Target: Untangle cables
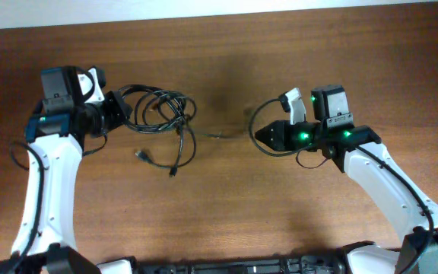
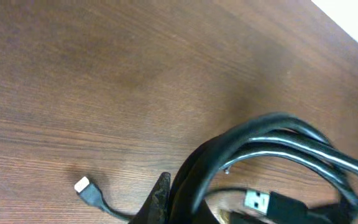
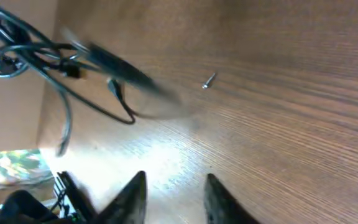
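Wooden table [image 1: 219, 213]: left gripper [image 1: 122, 113] pinches the cables [image 1: 158, 114] at their left loop, right gripper [image 3: 176, 177] spread, empty; pulling apart likely needs it on a strand.

1. Table [image 1: 226, 205]: brown wood, fine straight grain, smooth, low satin sheen.
2. Cables [image 1: 158, 110]: black plastic sheath, smooth, glossy.
3. Plug [image 2: 257, 201]: bright metal shell, black moulded plastic grip.
4. Arm shells [image 1: 44, 183]: white plastic, smooth, semi-gloss.
5. Screw [image 3: 210, 79]: metallic-looking.

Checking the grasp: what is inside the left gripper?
Several loops of the black cables sit in the shut left gripper. The loops themselves cover the exact pinch point, so how many strands are caught cannot be seen.
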